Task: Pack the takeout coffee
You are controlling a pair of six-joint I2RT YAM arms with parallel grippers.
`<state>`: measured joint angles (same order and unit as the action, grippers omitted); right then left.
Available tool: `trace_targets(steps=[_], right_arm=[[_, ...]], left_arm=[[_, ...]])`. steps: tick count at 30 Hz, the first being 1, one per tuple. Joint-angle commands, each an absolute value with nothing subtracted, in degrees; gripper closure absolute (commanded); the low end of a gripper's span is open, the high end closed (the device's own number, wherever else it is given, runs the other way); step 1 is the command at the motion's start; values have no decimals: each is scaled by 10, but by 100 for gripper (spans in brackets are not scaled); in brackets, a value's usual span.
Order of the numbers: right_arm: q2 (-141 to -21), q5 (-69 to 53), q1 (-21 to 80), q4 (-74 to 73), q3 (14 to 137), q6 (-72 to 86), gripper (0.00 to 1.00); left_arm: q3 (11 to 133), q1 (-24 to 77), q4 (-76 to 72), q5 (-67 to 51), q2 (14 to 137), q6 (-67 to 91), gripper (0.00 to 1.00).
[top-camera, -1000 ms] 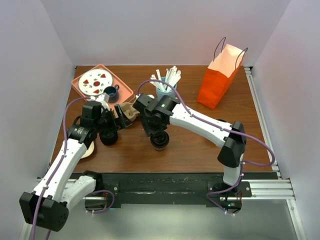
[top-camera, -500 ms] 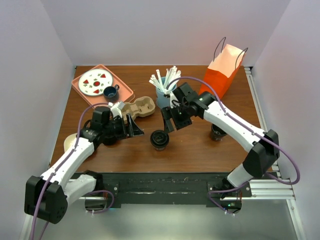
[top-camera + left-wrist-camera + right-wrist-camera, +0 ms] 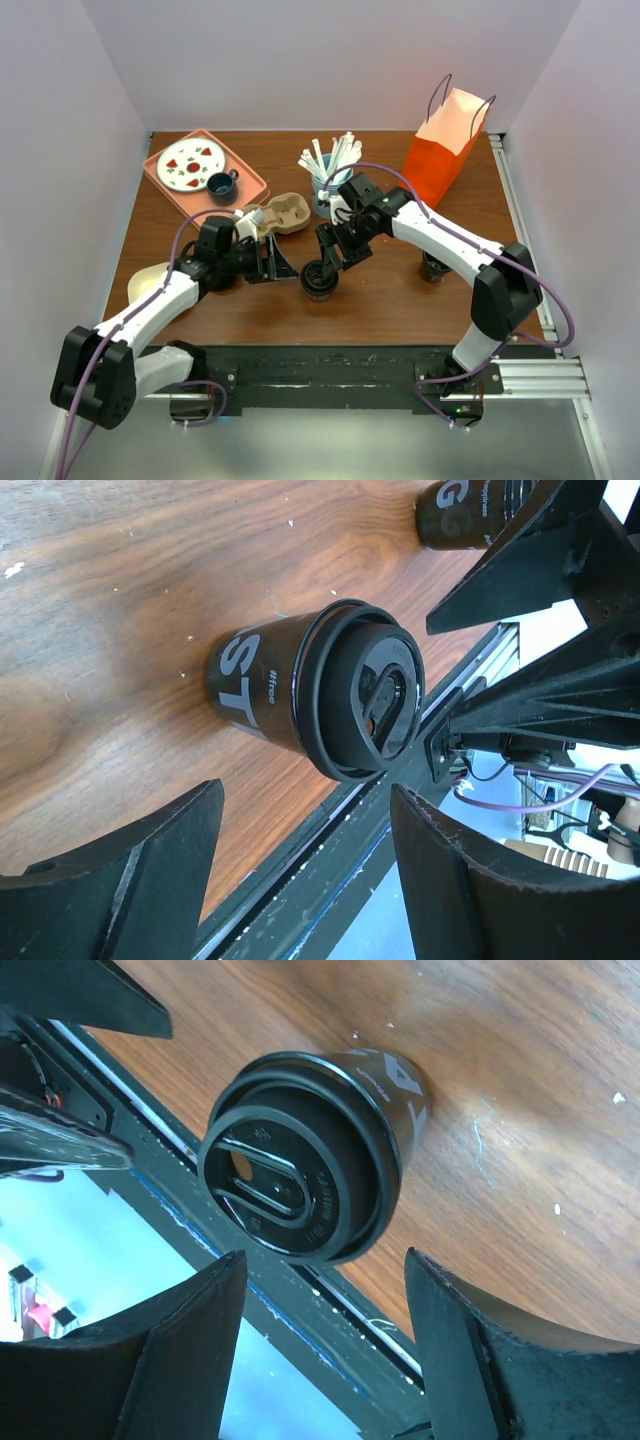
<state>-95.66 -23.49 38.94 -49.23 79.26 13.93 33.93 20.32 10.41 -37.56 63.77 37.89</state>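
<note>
One lidded coffee cup stands upright on the table.

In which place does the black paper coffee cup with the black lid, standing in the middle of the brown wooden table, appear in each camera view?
Top external: the black lidded paper cup stands just below the picture's centre.
Left wrist: centre, lid turned to the lower right.
Right wrist: centre-left, lid toward the camera.
Shared landmark: the black metal rail along the table's near edge.
</note>
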Motion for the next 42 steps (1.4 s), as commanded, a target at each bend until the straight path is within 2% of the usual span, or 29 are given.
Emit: trace_targets(steps=[1,14,24,35,42], right_arm=[[-966,-258,389,-468,801,128,33],[-1000,-245,389,-465,805,124,37],[-1012,-236,389,-457,810,127,48],[-1016,-224,388,-438,787,137,53],[-1019,-218,388,-436,777,131,55]], left_arm=[[330,211,57,-394,654,377,29],[335,226,37,-393,693,370,32],[346,229,28,-383,722,359,35],[357,229,46,-359,737,349,42],[398,229,106,-313,713,354,34]])
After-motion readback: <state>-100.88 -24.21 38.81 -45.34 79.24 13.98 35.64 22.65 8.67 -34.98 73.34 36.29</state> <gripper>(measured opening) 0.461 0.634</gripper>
